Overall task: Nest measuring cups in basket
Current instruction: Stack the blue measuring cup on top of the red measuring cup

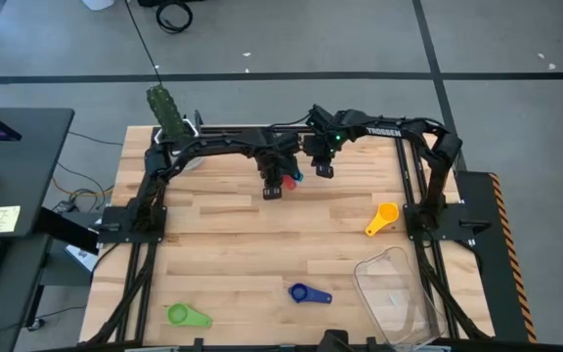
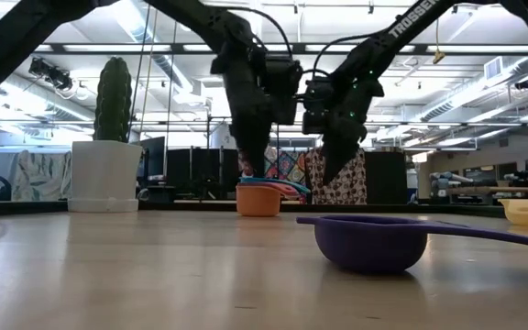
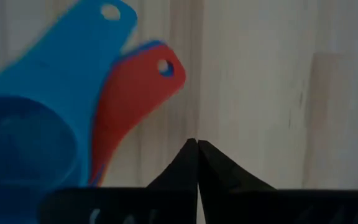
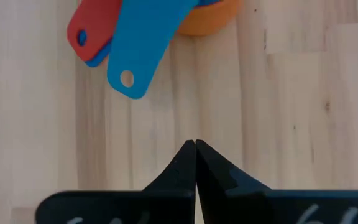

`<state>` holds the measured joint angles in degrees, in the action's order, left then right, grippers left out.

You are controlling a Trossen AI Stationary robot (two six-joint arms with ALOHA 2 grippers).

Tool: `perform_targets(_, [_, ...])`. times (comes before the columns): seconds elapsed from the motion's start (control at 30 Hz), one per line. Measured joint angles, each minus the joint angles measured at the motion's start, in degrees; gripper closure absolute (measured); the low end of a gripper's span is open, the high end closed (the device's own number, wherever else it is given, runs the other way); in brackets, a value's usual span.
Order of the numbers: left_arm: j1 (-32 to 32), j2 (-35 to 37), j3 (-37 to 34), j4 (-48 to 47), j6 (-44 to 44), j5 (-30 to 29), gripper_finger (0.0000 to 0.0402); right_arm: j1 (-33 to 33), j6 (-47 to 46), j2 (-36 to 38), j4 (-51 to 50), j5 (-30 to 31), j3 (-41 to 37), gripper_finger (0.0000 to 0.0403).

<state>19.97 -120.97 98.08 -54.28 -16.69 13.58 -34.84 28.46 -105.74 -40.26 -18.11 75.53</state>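
Two hands closed | left hand, right hand | basket overhead only

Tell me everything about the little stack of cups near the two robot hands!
The stack is several plastic scoop-cups nested together on the wooden table, at its far side. An orange cup is at the bottom, upright. Flat handles fan out to one side: a light blue handle on top, a red handle below it, and a blue edge under the red. Each visible handle end has a small hole. Both grippers hang just above; neither touches the stack.

left gripper closed, right gripper closed
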Motion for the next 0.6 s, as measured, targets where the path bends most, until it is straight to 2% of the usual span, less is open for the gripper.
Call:
perform_targets(0.2, [0.1,0.1,-3.8,8.7,2.3,0.0,0.04,0.2,2.7,-0.2,2.5,-1.2,-0.1,0.0398])
perform_targets(0.37, [0.1,0.2,-5.1,10.9,1.3,0.0,0.04,0.1,3.3,-0.2,5.9,-1.6,-0.1,0.0398])
perform_targets(0.6, [0.1,0.1,-5.3,12.5,0.7,0.0,0.04,0.3,5.7,-1.2,8.2,-5.3,-0.1,0.0398])
